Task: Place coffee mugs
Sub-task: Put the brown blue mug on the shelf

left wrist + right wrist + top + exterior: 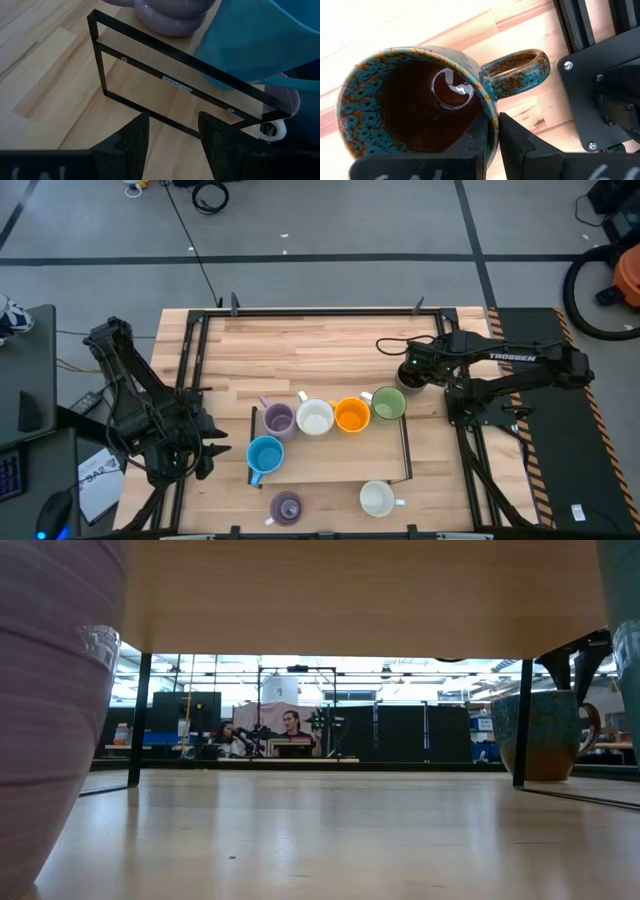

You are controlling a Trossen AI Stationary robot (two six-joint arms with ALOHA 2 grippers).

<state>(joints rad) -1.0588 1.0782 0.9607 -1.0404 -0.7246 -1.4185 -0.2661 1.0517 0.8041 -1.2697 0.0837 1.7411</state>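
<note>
The right claw (492, 131) pinches the dark brown mug (415, 105) by its rim, near the handle. Lift it straight and level so it won't swing. The left claw (172, 137) waits part-open and empty at the desk's (330, 340) left edge.

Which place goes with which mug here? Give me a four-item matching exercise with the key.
Mugs:
1. dark brown mug
2. light blue mug
3. orange mug
4. green mug

Places:
A. between a white mug and the green mug in the row
B. right end of the row on the shelf
C. its rim pinched by the right gripper, off the shelf
D. front left of the shelf, near the left gripper

Pairs: 1-C, 2-D, 3-A, 4-B
</note>
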